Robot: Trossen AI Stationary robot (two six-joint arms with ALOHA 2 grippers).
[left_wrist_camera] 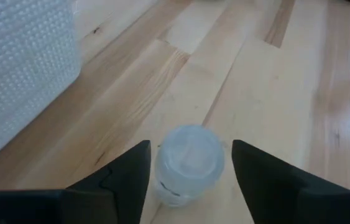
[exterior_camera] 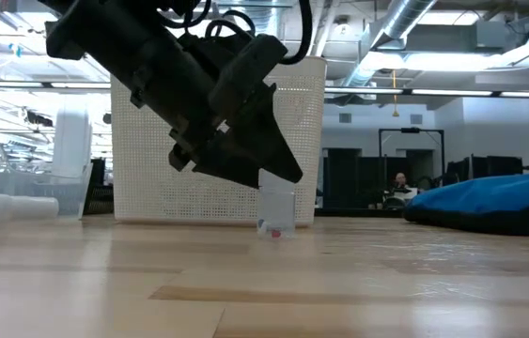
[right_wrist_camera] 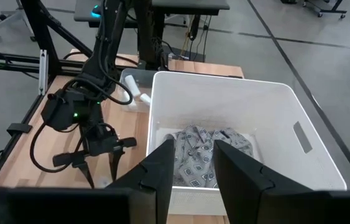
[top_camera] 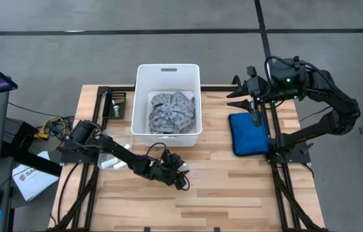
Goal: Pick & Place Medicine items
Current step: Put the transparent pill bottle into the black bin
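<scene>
Wooden table (top_camera: 233,187) — white bin (top_camera: 167,104) holds grey cloth (top_camera: 171,113); left tool (left_wrist_camera: 187,171) apart, straddling vial (left_wrist_camera: 189,163).

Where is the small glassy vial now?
The vial stands upright on the table, between the left gripper's open fingers, just in front of the white bin.

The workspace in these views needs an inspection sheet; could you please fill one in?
Surface: wooden table, bare planks in front.
Job's things: clear vial upright on the table; white tubes lying under the left arm.
Clutter: white bin holding grey patterned cloth; blue pouch.
Claws: left claw straddles the vial, fingers apart; right claw hangs beside the bin.
Cables: yellow wires at the left edge.
Surroundings: person seated far behind.
</scene>
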